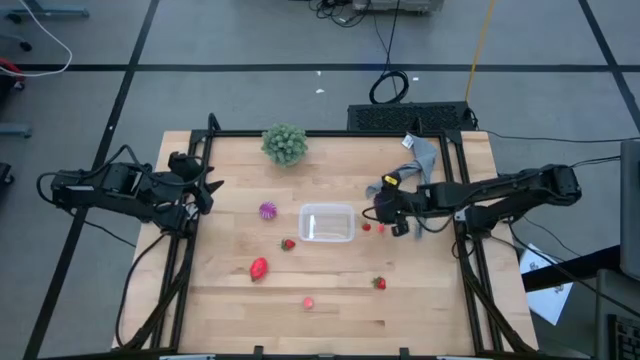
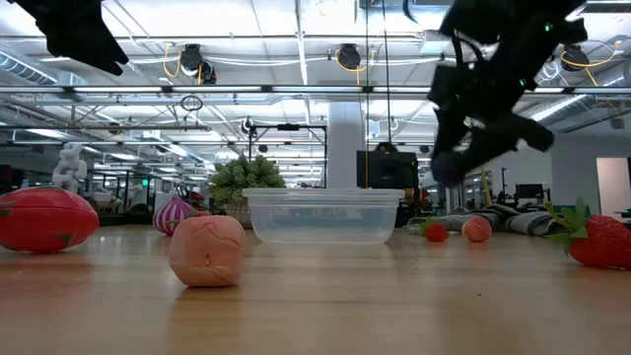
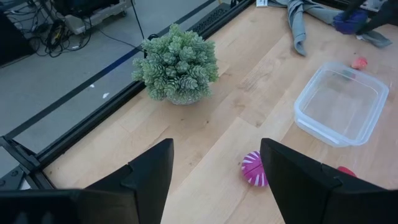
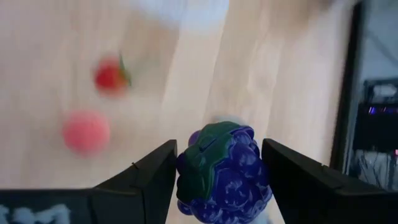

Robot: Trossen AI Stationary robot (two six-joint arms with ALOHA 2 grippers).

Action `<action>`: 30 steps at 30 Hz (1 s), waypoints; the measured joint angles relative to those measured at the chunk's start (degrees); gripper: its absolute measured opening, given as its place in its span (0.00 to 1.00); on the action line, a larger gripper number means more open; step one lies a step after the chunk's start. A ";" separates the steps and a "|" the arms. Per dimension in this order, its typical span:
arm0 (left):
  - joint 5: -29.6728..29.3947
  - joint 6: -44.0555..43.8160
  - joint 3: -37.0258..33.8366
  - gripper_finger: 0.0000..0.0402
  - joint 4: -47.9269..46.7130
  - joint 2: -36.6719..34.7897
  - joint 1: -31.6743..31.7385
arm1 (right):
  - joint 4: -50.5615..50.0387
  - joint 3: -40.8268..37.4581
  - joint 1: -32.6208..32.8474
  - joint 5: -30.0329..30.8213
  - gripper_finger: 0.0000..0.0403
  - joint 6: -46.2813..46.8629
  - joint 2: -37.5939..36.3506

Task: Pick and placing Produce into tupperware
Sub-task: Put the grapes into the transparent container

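Purple grapes (image 4: 224,165) sit grasped between the right gripper (image 1: 393,212) fingers, right of frame centre, and should go left, over the clear container (image 1: 327,222), before release.

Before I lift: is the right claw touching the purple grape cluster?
Touching. The right wrist view shows the grape cluster wedged between the right claw's two fingers.
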 joint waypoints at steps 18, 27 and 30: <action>1.87 -0.94 0.00 0.61 0.15 2.74 -0.01 | 44.55 2.21 8.09 -13.99 0.55 16.38 7.05; 1.95 -1.02 0.00 0.61 0.15 7.38 0.00 | 52.69 2.19 7.15 -13.99 0.55 17.30 13.50; 1.97 -1.48 0.00 0.61 0.15 8.59 0.01 | 52.20 2.19 6.77 -13.99 0.55 20.88 13.83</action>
